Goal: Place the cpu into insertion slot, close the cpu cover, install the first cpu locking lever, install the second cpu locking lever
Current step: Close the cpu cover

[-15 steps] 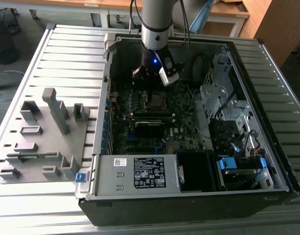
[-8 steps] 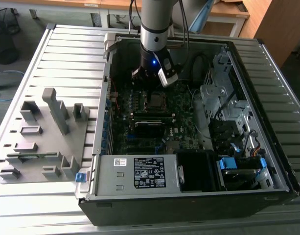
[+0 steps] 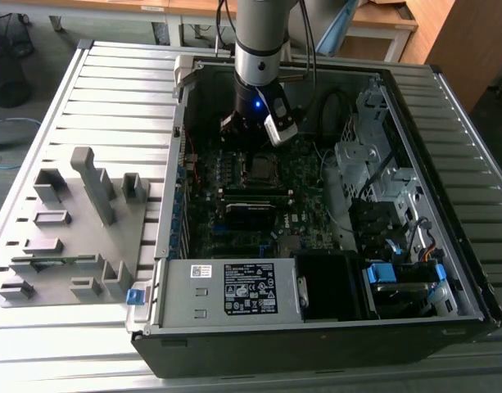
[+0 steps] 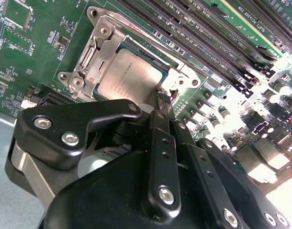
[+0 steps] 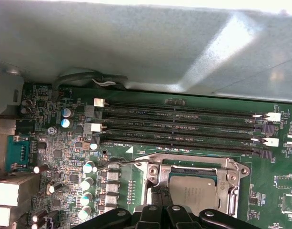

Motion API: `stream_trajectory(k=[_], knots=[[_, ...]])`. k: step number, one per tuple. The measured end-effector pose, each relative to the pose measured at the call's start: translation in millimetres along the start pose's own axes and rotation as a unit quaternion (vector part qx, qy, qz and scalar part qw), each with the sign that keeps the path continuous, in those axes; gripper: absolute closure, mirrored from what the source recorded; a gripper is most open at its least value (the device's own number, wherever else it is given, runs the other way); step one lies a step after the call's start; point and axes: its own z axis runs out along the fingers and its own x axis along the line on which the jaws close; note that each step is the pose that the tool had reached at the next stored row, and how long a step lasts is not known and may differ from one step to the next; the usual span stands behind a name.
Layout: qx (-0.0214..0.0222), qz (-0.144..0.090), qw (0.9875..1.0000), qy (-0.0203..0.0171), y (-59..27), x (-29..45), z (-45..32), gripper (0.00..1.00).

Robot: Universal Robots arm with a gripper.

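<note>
1 hand [image 4: 163, 98] beside the cpu [image 4: 131, 77], seated under the cpu cover [image 4: 99, 47].

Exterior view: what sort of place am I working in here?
Likely an electronics lab or workshop: an open computer case lies on a slatted metal table, a grey parts fixture sits beside it, and wooden desks stand behind.

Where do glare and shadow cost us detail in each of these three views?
Exterior view: the case interior is dim, so the motherboard reads nearly black, and a blue light glows on the arm. Second wrist view: strong light washes out the motherboard past the memory slots; the cpu has a soft sheen. First wrist view: the case wall carries a bright patch beside shade.
</note>
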Motion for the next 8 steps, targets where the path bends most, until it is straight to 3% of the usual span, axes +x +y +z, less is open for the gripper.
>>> stream_trajectory(k=[8], knots=[[0.0, 0.007, 1.0, 0.0, 0.0, 0.3, 0.1, 0.9]])
